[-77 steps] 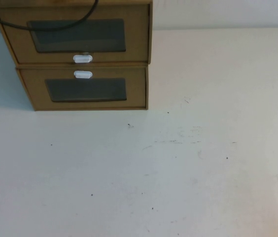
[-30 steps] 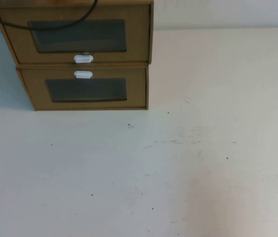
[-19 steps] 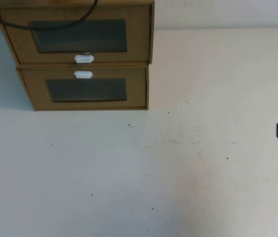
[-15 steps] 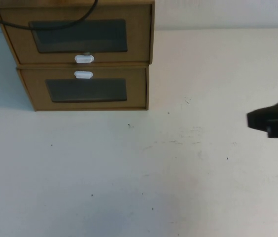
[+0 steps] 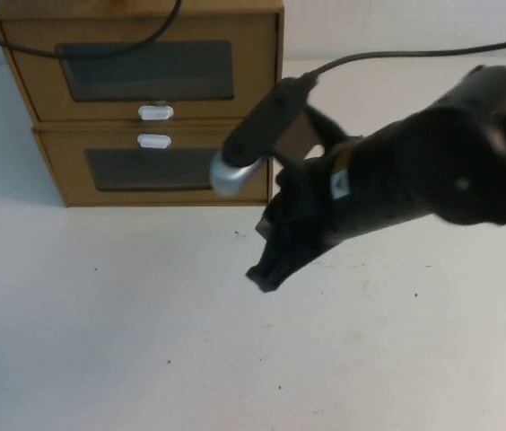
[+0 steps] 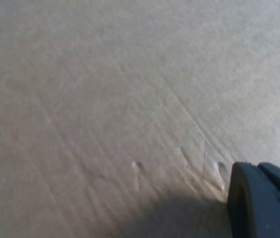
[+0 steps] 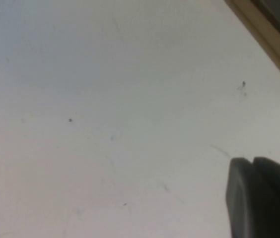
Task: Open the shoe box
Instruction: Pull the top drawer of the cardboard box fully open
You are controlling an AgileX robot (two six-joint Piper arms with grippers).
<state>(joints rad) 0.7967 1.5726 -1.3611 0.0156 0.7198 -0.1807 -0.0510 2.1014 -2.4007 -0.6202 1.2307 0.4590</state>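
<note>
The right gripper (image 5: 266, 274), jaws pressed together and empty, hangs over the white table (image 5: 100, 350) near its middle. To do this step well, it should probably spread its jaws, meet a pull tab (image 5: 153, 141) squarely, then draw straight back. That tab sits on the lower shoe box (image 5: 159, 171), beyond and left of the tip and clear of it. The upper shoe box (image 5: 145, 67) is stacked on top. The left gripper (image 6: 261, 198) lies close against cardboard; whether it is wide or narrow I cannot tell.

Right arm (image 5: 414, 180) enters from the right, extended leftward over mid-table. Right gripper (image 5: 269, 272) points down and left, fingers pressed together, holding nothing. Left gripper (image 6: 258, 198) lies outside the high view, fingers likewise together, empty.
</note>
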